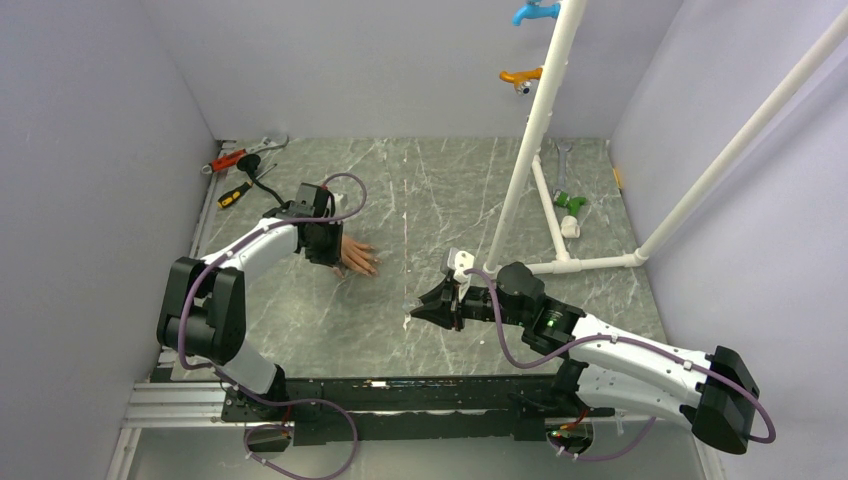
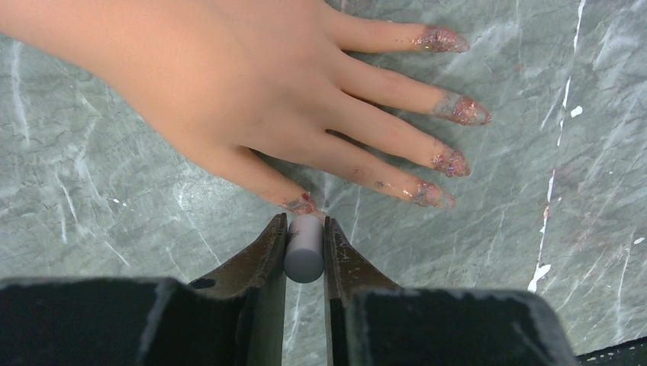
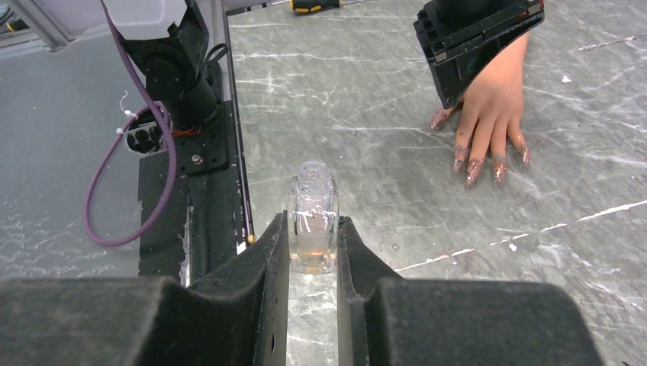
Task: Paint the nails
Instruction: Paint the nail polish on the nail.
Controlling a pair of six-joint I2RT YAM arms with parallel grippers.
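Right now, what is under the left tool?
The mannequin hand lies flat on the table, palm down. The left tool pinches a grey cylinder that points at the thumb nail. Any brush tip is hidden behind the cylinder.

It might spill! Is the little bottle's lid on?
Off. The clear bottle held in the right gripper shows a bare threaded neck, no cap.

We judged it a robotics lab cell: plain lilac walls (image 1: 90, 150) boxed in a marble-patterned table (image 1: 430, 190), a white pipe frame (image 1: 535, 130) stood on it, a wrench (image 1: 262, 146) and screwdriver (image 1: 235, 195) lay in the corner, and two robot arms (image 1: 620, 355) were bolted to a metal rail (image 1: 180, 405)
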